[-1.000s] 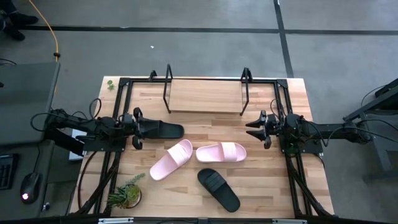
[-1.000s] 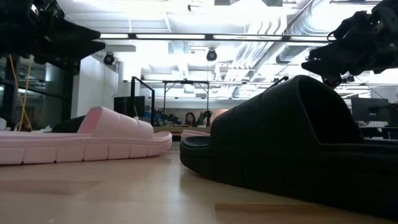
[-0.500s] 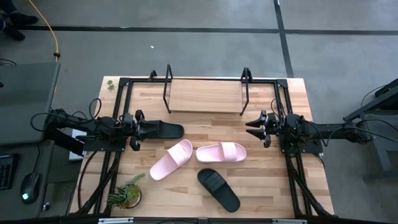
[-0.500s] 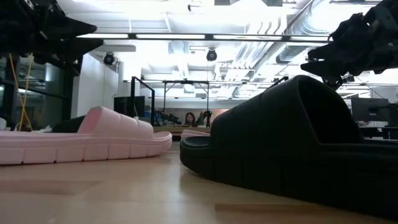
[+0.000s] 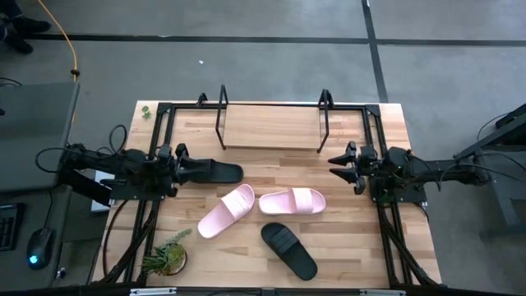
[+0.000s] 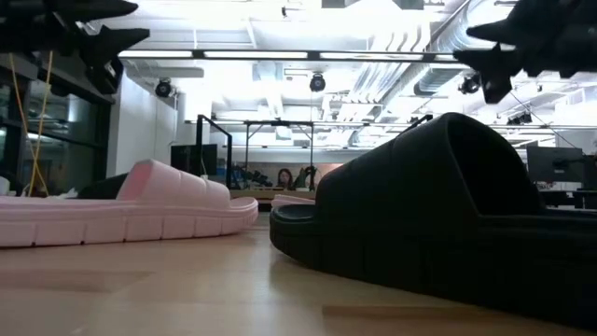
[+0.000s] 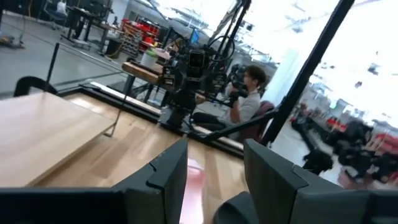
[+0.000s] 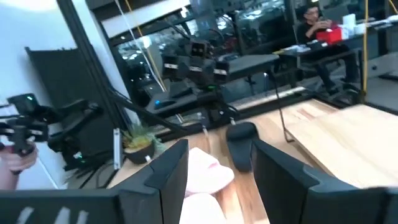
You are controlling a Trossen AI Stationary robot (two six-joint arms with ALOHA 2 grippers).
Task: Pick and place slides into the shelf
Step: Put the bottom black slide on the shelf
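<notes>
The high view shows a black slide point(image 5: 220, 173) lying flat on the table just right of my open left gripper point(image 5: 182, 168). The fingers do not touch it. Two pale pink slides point(image 5: 226, 210) point(image 5: 292, 201) rest on their soles mid-table. A second black slide point(image 5: 288, 250) lies nearer the near edge and fills the low view point(image 6: 438, 219). The shelf point(image 5: 271, 127) stands at the far edge with its wooden board bare. My open right gripper point(image 5: 339, 165) hovers at the table's right, over bare wood. Both wrist views point(image 7: 214, 152) point(image 8: 217, 152) look level across the table.
A small potted plant point(image 5: 168, 256) stands at the near left corner. A black frame point(image 5: 160, 136) runs around the table and both arm bases. People sit in the room beyond point(image 7: 249, 102) point(image 8: 314, 22). Bare wood lies between the shelf and the slides.
My left gripper has drawn back a little toward the table's left edge and risen. My right gripper has risen. In the low view both have moved up toward the top of the picture. No slide has moved.
</notes>
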